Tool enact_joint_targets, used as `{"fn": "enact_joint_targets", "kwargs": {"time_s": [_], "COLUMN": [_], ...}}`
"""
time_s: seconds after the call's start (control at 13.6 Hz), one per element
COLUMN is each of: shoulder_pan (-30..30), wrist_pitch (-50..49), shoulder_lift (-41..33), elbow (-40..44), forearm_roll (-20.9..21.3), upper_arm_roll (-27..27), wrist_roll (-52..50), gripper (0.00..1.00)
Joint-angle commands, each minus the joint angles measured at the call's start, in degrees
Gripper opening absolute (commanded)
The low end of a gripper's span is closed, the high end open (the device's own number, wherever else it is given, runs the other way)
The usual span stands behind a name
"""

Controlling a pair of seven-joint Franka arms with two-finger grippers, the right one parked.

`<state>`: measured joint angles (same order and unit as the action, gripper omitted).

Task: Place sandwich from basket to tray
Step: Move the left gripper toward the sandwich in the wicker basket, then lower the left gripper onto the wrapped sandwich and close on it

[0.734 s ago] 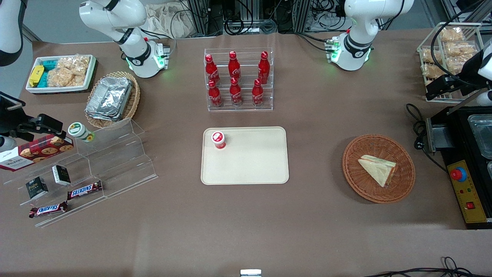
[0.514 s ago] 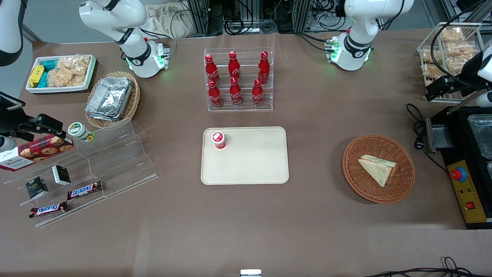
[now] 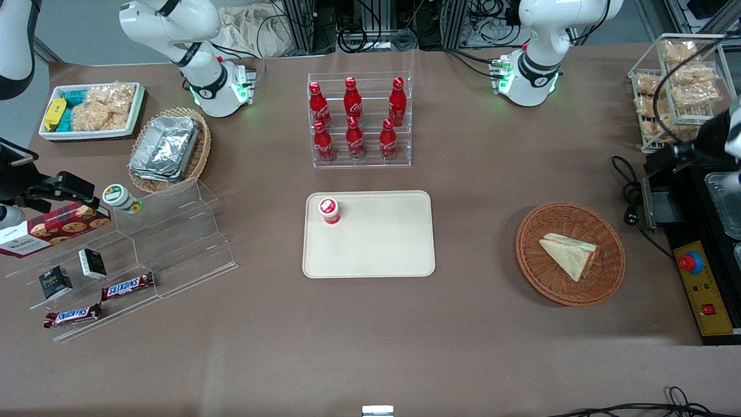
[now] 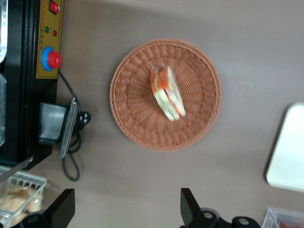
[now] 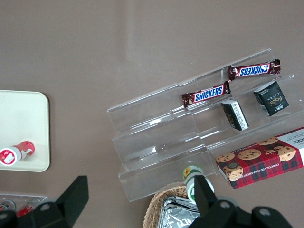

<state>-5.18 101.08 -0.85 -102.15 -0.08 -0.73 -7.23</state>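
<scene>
Robot lab: aluminium framing (image 3: 301, 23), cable tangles (image 3: 370, 32), mock snack displays.

Sandwich (image 4: 167, 93): laid in the middle of the basket, orange-red filling shown along its cut edge.
Basket (image 4: 133, 118): round, reddish-brown wicker, set on the brown table.
Tray (image 4: 287, 152): beige with rounded corners, well apart from the basket.
Gripper (image 4: 126, 211): held over bare table, clear of the basket; its two dark fingers are spread wide, with nothing between them.
Control panel (image 4: 46, 42): yellow, fitted with a red button; a black cable (image 4: 71, 156) is coiled beside it.

Bare table between basket (image 3: 570, 253) and tray (image 3: 369, 234); red cup (image 3: 329, 210) occupies tray corner.
</scene>
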Motion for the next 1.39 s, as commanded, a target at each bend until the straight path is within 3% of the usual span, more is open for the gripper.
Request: {"fn": "enact_joint_targets", "kwargs": {"time_s": [0.0,0.59,0.88,1.1,1.32], "shoulder_pan": [-1.15,-1.33,-1.24,-0.98,-0.98], "wrist_pitch": [6.83,27.84,36.45,39.45,41.65], "shoulder_lift": [7.59,18.07,20.27,22.20,23.44], "elbow": [0.46,-7.17,-12.36,-12.72,-13.16], "forearm_roll": [-2.28,-12.82,-13.19,-16.87,-17.23], "upper_arm_roll": [0.12,0.29,0.56,0.73,1.96], "wrist_roll": [-3.75,-7.45,-7.45,-7.45,-7.45], "gripper": [1.00,1.00,1.00,1.00,1.00]}}
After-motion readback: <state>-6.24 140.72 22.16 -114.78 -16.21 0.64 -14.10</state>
